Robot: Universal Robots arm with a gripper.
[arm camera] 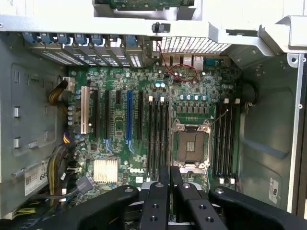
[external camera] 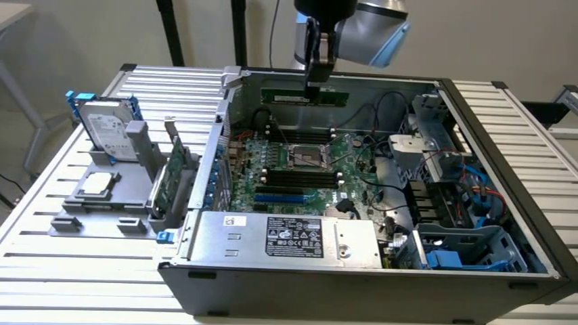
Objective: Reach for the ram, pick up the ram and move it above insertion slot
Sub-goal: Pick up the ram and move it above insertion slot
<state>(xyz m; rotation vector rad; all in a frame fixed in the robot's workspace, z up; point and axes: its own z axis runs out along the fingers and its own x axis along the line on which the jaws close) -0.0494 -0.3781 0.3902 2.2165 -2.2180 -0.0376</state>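
The ram [external camera: 304, 97], a narrow green stick, hangs level over the back of the open computer case [external camera: 361, 284]. My gripper [external camera: 313, 84] comes down from above and is shut on the stick's middle. It is held well above the motherboard [external camera: 298, 169]. In the wrist view my black fingers [arm camera: 156, 201] stand close together, with the stick's thin edge [arm camera: 170, 173] between them. Below them lie the long black memory slots [arm camera: 157, 136] beside the CPU socket [arm camera: 190, 146], and a second bank of slots [arm camera: 225, 139] on its other side.
On the slatted table at the exterior view's left, a grey fixture [external camera: 77, 217] holds a hard drive [external camera: 107, 132] in a blue frame, a CPU chip [external camera: 97, 184] and an upright expansion card [external camera: 173, 177]. A power supply [external camera: 289, 237], cables and a drive cage [external camera: 434, 149] crowd the case.
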